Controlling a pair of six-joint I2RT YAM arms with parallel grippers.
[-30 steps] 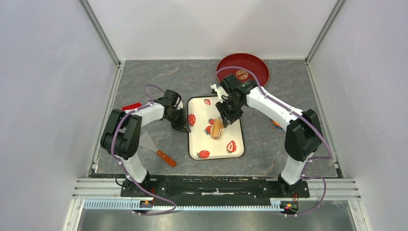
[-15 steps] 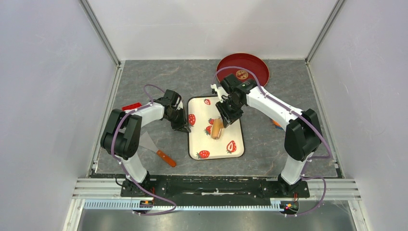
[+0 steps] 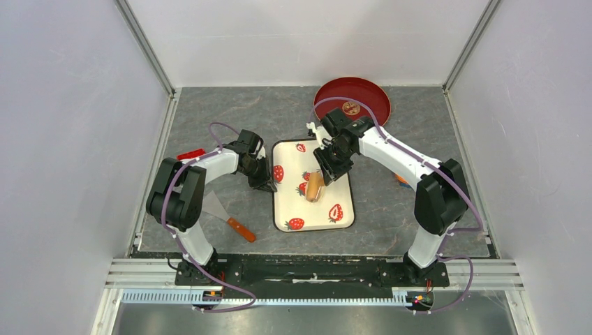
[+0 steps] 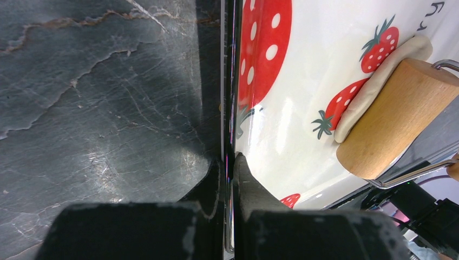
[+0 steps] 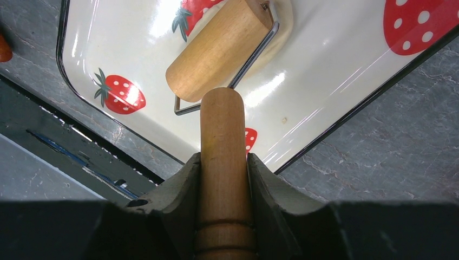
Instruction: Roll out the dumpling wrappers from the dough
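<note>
The right gripper (image 5: 223,165) is clamped on the wooden handle (image 5: 222,124) of a rolling pin, its fingers snug against both sides. The handle runs out past the fingertips to the pin's wooden drum (image 5: 219,51), which is held in a wire yoke and rests on the strawberry tray (image 5: 335,81). The flattened pale dough (image 4: 373,86) lies directly under the drum, near the tray's middle — only its edge shows, along the drum's side. The left gripper (image 4: 230,162) is pinched shut on the tray's left rim, apart from the dough. Beyond the tray — at the table's far side — sits a red plate (image 3: 370,94).
</note>
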